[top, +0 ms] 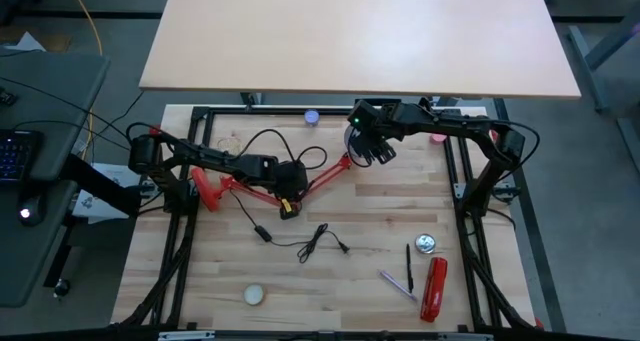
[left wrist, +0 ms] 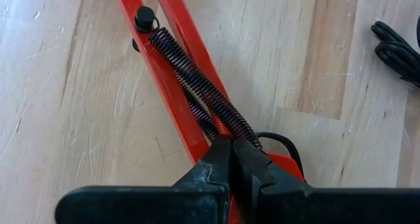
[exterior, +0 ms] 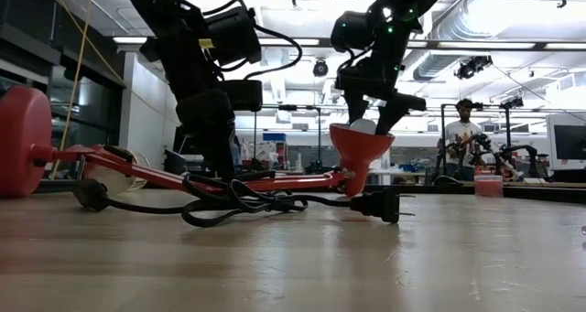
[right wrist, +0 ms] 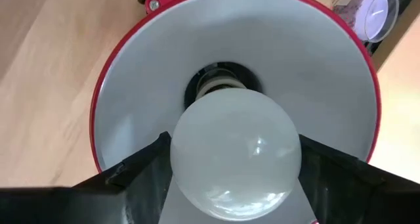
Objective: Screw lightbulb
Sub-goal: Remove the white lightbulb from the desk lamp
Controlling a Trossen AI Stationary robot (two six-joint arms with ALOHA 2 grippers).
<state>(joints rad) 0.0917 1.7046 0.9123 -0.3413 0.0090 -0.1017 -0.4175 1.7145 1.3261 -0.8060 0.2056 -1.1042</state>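
On the wooden table (top: 200, 281) your right gripper (right wrist: 230, 178) is open around the lightbulb (right wrist: 235, 152) inside the lamp shade (right wrist: 131, 92); turn it straight, gently. Your left gripper (left wrist: 230, 178), closed, clamps the lamp arm (left wrist: 174, 79).

high: overhead, far | low: tabletop, level | wrists: close | shared: lamp (top: 262, 186)

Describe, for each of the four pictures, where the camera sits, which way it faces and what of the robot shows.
High: overhead, straight down; both arms, red lamp.
Low: table height, level; both arms from the side.
Left wrist: left gripper shut on lamp arm.
Right wrist: right gripper around lightbulb, facing the shade.
High and low share lamp and cord.
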